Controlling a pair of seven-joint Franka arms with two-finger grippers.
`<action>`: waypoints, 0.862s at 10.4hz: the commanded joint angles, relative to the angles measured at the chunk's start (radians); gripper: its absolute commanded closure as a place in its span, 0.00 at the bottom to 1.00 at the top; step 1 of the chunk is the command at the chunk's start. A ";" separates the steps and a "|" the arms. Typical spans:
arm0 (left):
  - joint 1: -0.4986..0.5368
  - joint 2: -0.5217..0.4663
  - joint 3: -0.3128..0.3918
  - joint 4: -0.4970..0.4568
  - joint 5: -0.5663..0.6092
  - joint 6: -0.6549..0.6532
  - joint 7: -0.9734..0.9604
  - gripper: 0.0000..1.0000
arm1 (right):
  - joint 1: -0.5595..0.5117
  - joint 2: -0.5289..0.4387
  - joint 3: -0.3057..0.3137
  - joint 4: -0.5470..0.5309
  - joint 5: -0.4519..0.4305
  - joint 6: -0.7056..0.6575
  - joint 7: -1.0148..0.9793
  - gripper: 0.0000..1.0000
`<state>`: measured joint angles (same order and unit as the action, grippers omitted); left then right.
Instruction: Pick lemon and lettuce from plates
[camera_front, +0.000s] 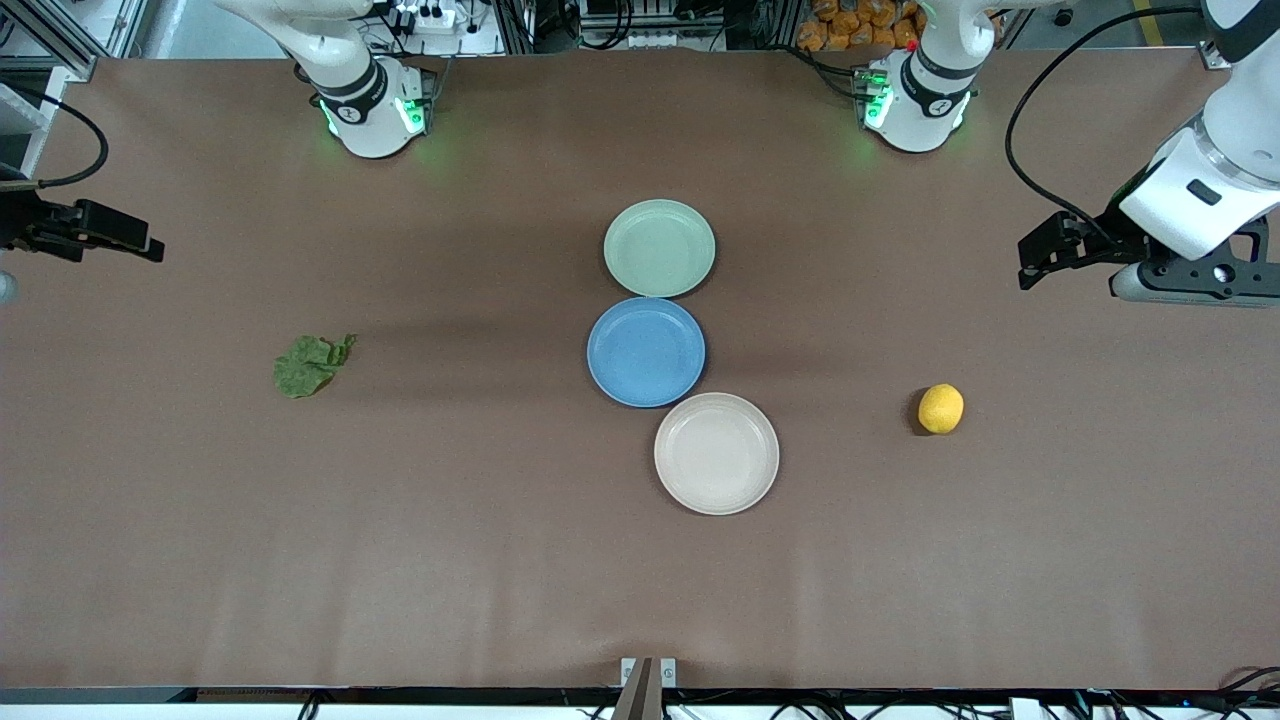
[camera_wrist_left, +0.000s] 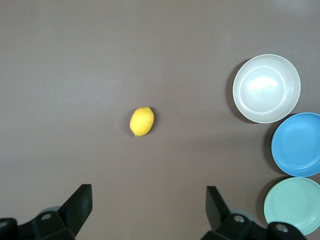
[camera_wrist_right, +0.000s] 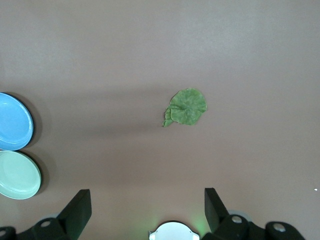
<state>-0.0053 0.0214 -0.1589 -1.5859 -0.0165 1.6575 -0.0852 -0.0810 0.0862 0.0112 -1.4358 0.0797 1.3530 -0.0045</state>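
Note:
The yellow lemon (camera_front: 941, 408) (camera_wrist_left: 142, 121) lies on the bare table toward the left arm's end, off any plate. The green wrinkly lettuce (camera_front: 310, 365) (camera_wrist_right: 186, 107) lies on the table toward the right arm's end. The pale green plate (camera_front: 659, 248) (camera_wrist_left: 294, 205) (camera_wrist_right: 17, 175) and the beige plate (camera_front: 716, 453) (camera_wrist_left: 266, 88) are both empty. My left gripper (camera_front: 1030, 262) (camera_wrist_left: 148, 192) hangs open above the table's end, apart from the lemon. My right gripper (camera_front: 150, 245) (camera_wrist_right: 147, 195) hangs open over the other end, apart from the lettuce.
An empty blue plate (camera_front: 646, 351) (camera_wrist_left: 297, 144) (camera_wrist_right: 14, 121) sits between the green and beige plates in the table's middle. The two arm bases (camera_front: 372, 110) (camera_front: 915, 100) stand along the edge farthest from the front camera.

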 joint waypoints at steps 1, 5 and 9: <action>0.004 0.009 0.001 0.015 -0.022 -0.001 -0.008 0.00 | -0.011 -0.013 0.010 -0.014 0.017 0.005 -0.005 0.00; 0.004 0.009 0.001 0.015 -0.023 -0.001 -0.008 0.00 | 0.024 -0.025 -0.002 -0.020 0.015 0.006 0.004 0.00; 0.004 0.009 0.002 0.017 -0.022 -0.001 -0.008 0.00 | 0.033 -0.069 -0.016 -0.089 0.015 0.054 0.006 0.00</action>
<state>-0.0037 0.0258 -0.1588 -1.5855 -0.0175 1.6575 -0.0852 -0.0578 0.0526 0.0123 -1.4825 0.0839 1.3887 -0.0040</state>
